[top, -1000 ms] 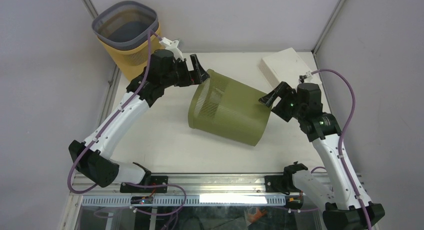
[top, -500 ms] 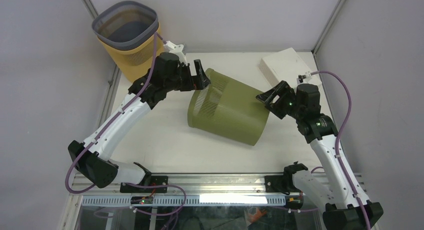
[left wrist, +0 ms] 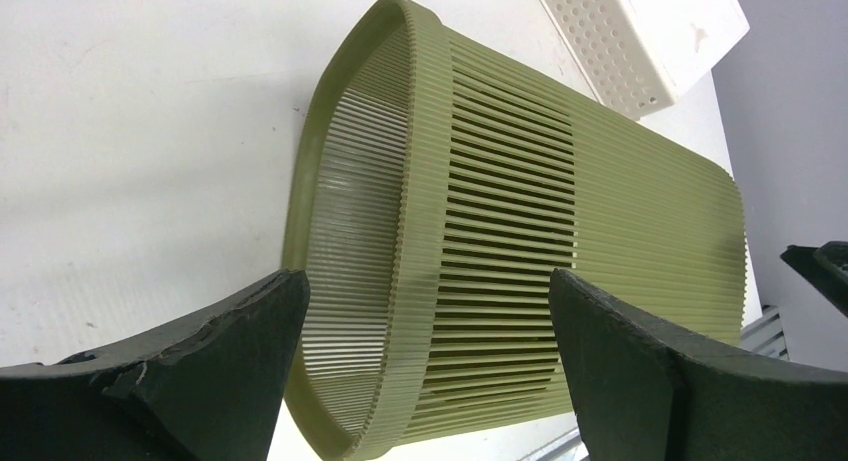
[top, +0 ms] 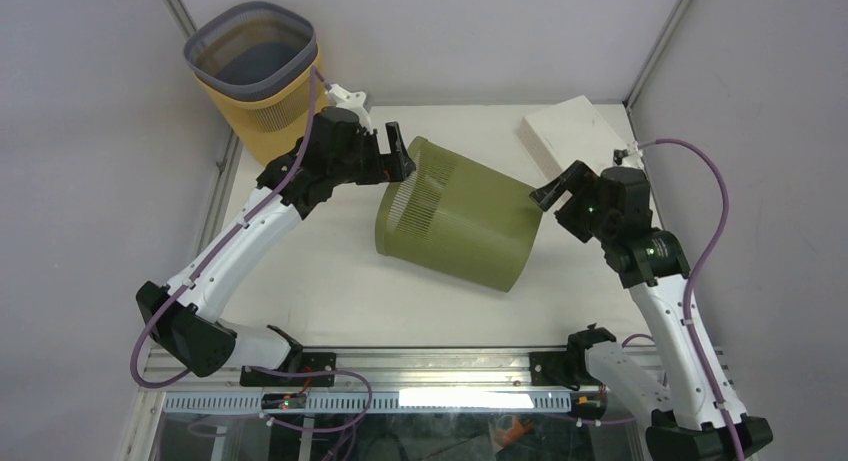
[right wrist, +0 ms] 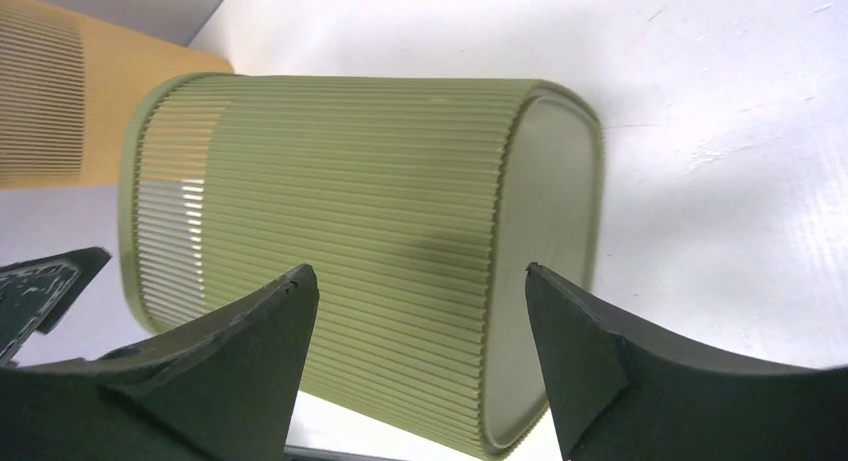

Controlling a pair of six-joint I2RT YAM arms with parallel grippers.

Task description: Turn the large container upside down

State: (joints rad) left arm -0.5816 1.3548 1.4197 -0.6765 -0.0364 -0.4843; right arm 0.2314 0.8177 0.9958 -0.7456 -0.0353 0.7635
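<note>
Top external: the large container (top: 455, 221) is laid sideways on the table (top: 320, 281), flanked at rim and base by the left gripper (top: 400, 153) and right gripper (top: 556, 188), both spread wide, presumably for tipping it.

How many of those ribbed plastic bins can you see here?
2. An olive-green ribbed plastic bin lies on its side in the middle; a yellow grey-rimmed bin stands upright far left.

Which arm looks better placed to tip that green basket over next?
Probably the left. The left gripper is open beside the green basket at its thin rim, which fingers can pinch. The right gripper, also open, faces the wide flat bottom.
</note>
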